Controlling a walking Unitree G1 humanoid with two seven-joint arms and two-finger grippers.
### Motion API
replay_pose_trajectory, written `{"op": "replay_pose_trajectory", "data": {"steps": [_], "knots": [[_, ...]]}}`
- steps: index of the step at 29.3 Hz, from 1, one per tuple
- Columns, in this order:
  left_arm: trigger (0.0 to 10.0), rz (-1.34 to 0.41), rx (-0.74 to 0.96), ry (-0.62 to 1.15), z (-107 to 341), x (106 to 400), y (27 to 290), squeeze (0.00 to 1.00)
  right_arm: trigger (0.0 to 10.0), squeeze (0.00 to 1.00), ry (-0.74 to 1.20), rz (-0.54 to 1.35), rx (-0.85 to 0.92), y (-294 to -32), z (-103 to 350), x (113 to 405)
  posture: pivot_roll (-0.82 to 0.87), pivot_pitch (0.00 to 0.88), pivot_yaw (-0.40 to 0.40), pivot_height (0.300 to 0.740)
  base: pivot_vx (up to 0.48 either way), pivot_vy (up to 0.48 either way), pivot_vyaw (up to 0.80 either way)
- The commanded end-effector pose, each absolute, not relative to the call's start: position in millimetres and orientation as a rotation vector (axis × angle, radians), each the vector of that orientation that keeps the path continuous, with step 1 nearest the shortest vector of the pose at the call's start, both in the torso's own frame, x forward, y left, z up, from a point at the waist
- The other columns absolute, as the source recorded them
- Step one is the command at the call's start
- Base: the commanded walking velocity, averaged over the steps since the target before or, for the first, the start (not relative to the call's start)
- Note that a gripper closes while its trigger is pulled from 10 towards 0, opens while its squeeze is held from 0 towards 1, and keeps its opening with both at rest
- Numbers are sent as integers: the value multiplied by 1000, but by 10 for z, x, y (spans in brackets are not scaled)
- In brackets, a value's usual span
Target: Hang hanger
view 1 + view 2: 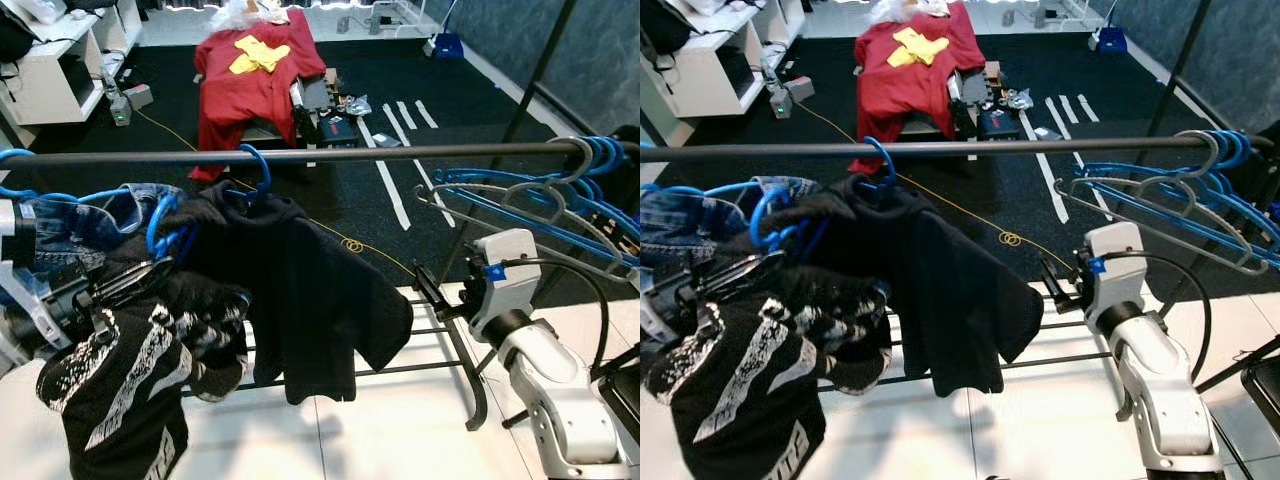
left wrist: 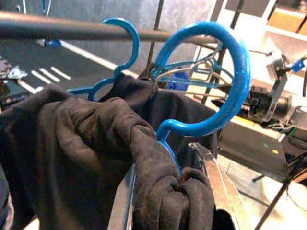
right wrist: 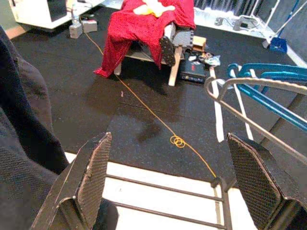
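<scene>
**Item: blue hanger w/ dark garment, awaiting rail**

- Left gripper (image 2: pixel 168 201): fingers closed on the neck of the blue hanger (image 2: pixel 216 96), just under its hook, cloth bunched between them. Grip that high likely keeps the hook free to go over the rail.
- Hanger hook: rises straight out of the jaws, just below and beside the rail (image 1: pixel 300 155), not yet over it.
- Black-and-white garment (image 1: pixel 120 400): drapes from the held hanger, hangs low at robot's left.
- Neighbour: black shirt (image 1: pixel 310 290) on its own blue hanger, already hooked on rail.
- Right gripper (image 3: pixel 168 182): fingers wide apart, holding nothing, near spare hangers (image 1: pixel 540 200) at rail's right end.
</scene>
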State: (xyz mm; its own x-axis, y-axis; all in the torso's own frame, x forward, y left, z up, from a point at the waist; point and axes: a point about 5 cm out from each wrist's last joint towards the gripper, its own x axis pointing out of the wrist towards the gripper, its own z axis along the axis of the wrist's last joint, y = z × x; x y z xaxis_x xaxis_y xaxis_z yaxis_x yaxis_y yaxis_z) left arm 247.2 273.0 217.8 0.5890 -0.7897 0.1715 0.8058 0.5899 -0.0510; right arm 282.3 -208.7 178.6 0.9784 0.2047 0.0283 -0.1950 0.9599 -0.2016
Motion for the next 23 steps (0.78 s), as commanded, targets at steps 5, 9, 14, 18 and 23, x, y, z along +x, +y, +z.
{"op": "replay_pose_trajectory", "data": {"steps": [5, 9, 14, 18, 23], "knots": [[10000, -971, -181, -152, 2230, 2466, 2604, 0, 10000, 0, -28, 207, -204, -2084, 1748, 2819, -65, 144, 0, 740, -321, 0, 0], [10000, -1013, -197, -118, 2142, 2443, 2520, 0, 10000, 0, -28, 210, -211, -2099, 1758, 2819, -69, 143, -1, 740, -444, 0, 0], [10000, -1022, -179, -101, 2138, 2425, 2591, 0, 10000, 0, -30, 215, -221, -2160, 1785, 2808, -69, 142, 0, 740, -446, 0, 0], [10000, -1042, -156, -98, 2162, 2448, 2603, 0, 10000, 0, -44, 263, -210, -2131, 1813, 2795, -64, 140, -5, 740, -440, 0, 0], [10000, -1098, -158, -99, 2177, 2474, 2458, 0, 10000, 0, -77, 372, -187, -2047, 1884, 2742, -64, 140, -5, 740, -431, 0, 0]]}}
